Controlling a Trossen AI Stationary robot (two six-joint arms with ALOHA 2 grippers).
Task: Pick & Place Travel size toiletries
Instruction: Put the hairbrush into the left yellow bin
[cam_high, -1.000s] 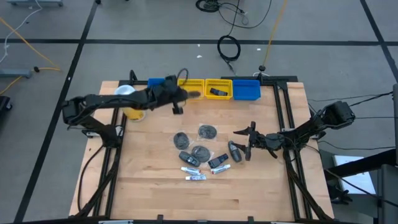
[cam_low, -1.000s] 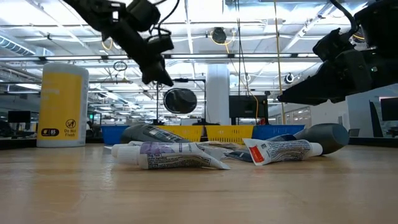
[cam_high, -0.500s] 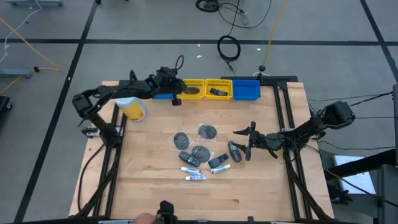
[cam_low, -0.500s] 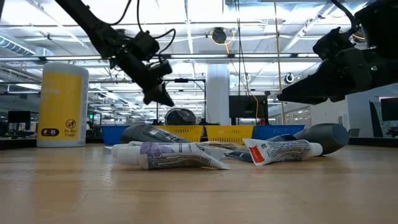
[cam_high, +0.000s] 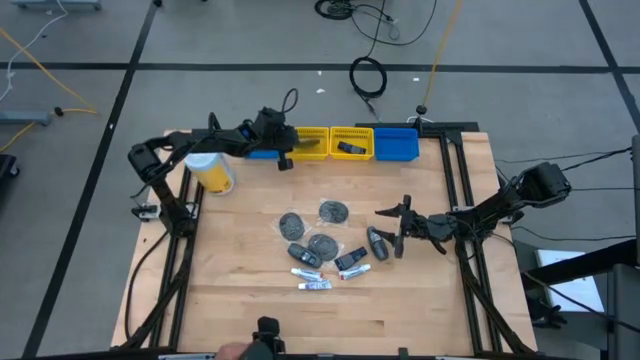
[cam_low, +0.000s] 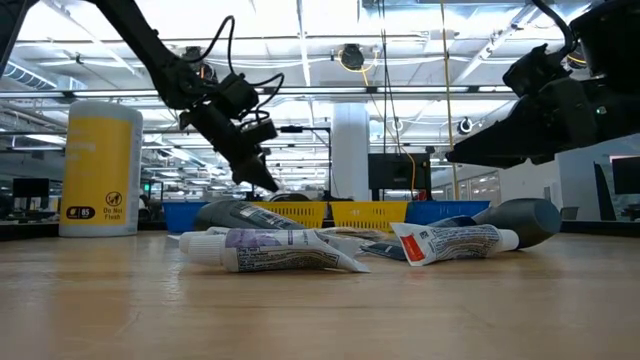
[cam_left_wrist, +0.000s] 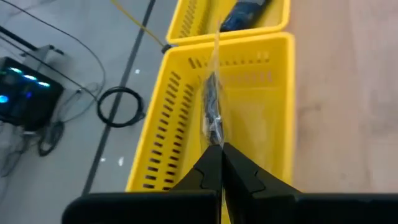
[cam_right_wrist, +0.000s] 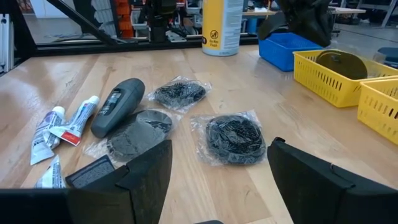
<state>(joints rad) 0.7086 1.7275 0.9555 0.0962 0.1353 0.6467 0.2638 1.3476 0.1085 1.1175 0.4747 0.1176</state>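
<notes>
My left gripper (cam_high: 286, 152) is at the far edge, over the left yellow bin (cam_high: 312, 133), and is shut on a grey disc in clear wrap (cam_left_wrist: 212, 115) that reaches down into that bin. More travel size toiletries lie mid-table: wrapped discs (cam_high: 333, 211), dark bottles (cam_high: 303, 255) and white tubes (cam_high: 318, 286), all flat on the wood. My right gripper (cam_high: 393, 228) stands open and level just right of this pile, beside a dark bottle (cam_high: 378, 243), touching nothing. My left gripper pinches the edge of the disc's clear wrap (cam_left_wrist: 215, 142) between its two shut fingertips. The fingers slant down toward the right. The disc hangs edge-on beyond the fingertips, inside the yellow bin (cam_left_wrist: 273, 124); whether it touches the bin's floor I cannot tell.
A row of bins stands along the far edge: blue (cam_high: 258, 133), two yellow, blue (cam_high: 397, 144). The second yellow bin (cam_high: 351, 143) holds a dark item. A tall yellow canister (cam_high: 215, 172) stands at the far left. A person's hand (cam_high: 232, 351) shows at the near edge.
My left gripper has gone toward the far edge and down, staying shut on the wrapped disc. The disc, first held well above the bins, has sunk into the left yellow bin.
</notes>
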